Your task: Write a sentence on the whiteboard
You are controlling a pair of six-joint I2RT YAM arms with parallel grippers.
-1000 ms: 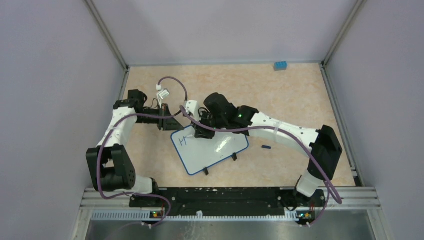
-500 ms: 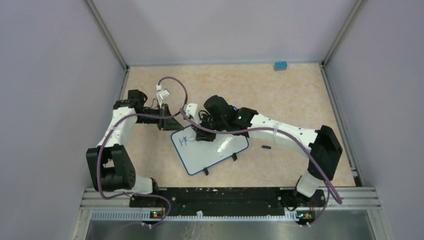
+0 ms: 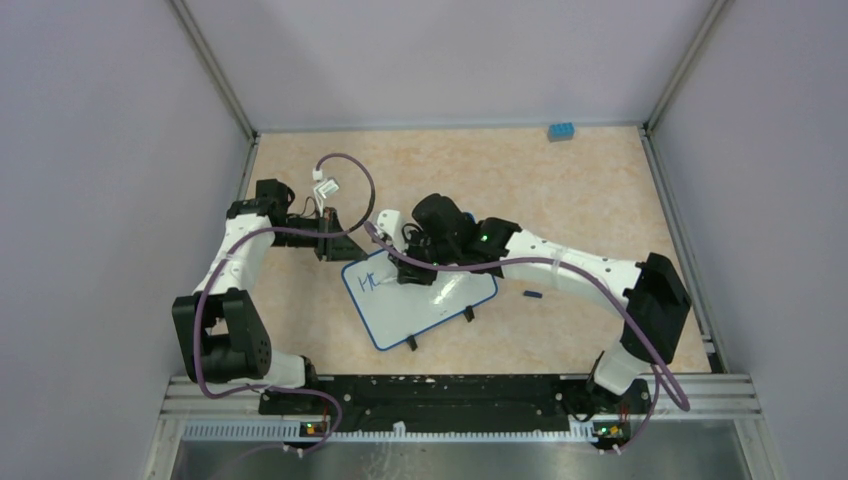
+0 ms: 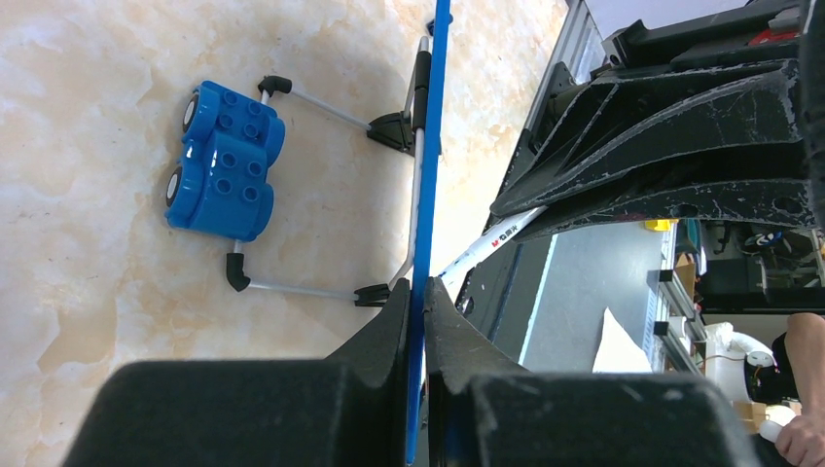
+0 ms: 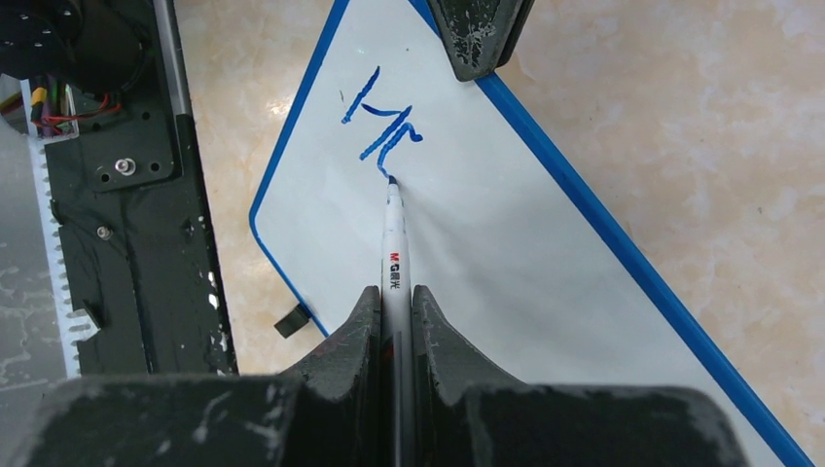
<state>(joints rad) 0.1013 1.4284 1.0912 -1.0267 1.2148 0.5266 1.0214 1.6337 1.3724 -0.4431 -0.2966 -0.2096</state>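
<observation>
Marbled bench [image 3: 560, 190] carries the whiteboard [image 3: 420, 315], its rim clamped in your left end effector [image 4: 420, 292], while your right end effector [image 5: 394, 297], clamped on the marker [image 5: 394, 243], has only the first strokes of the sentence [image 5: 384, 126] down near that board's corner, so carry the line rightwards with light contact.

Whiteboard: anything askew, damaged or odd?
Nothing damaged or spilled. The whiteboard sits skewed on the table, its rim clamped by the left gripper, while the right gripper presses a marker to it. A small dark piece lies loose to the board's right, possibly a cap.
</observation>
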